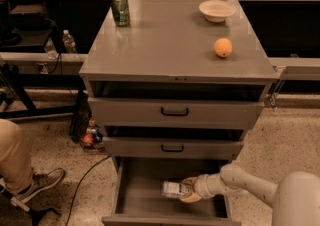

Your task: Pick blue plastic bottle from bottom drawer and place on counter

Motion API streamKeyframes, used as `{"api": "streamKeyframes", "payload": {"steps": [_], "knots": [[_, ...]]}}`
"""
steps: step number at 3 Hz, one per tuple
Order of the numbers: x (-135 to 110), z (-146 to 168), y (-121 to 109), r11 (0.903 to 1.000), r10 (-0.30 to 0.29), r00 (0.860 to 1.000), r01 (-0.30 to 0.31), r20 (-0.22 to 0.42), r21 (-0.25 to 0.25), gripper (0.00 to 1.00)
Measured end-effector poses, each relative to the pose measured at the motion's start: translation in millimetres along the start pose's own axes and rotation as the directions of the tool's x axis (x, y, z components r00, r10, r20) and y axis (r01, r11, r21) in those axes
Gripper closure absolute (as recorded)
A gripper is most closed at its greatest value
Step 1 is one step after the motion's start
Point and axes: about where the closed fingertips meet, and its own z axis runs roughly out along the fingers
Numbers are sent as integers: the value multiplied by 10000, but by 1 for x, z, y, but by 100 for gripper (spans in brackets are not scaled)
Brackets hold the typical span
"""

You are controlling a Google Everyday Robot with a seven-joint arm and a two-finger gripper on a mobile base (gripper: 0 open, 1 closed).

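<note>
The blue plastic bottle [172,189] is held on its side inside the open bottom drawer [140,202], right of the drawer's middle. Its white label with dark print faces up. My gripper [188,190] reaches in from the lower right on the white arm [240,184] and sits at the bottle's right end, touching it. The fingers appear closed around that end of the bottle. The bottle is being lifted in the gripper. The grey counter [170,40] is the cabinet's top, well above the gripper.
On the counter stand a green can [120,8] at the back left, a white bowl [216,10] at the back right and an orange [223,47]. Two shallower drawers with black handles [174,112] are above. A seated person's leg and shoe [25,170] are at left.
</note>
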Motion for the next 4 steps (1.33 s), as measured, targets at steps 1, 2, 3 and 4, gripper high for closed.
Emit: {"api": "streamKeyframes", "payload": {"steps": [1,2,3,4], "knots": [[-32,-44,3,9974,-573,9983,575,-70,425,100],[-64,-78,9,9923,-1052,9940,1069,-292,625,100],[-106,-123,20,9790,-1721,9820,1792,-774,975,100],[-108,-124,21,9782,-1787,9806,1858,-806,923,100]]}}
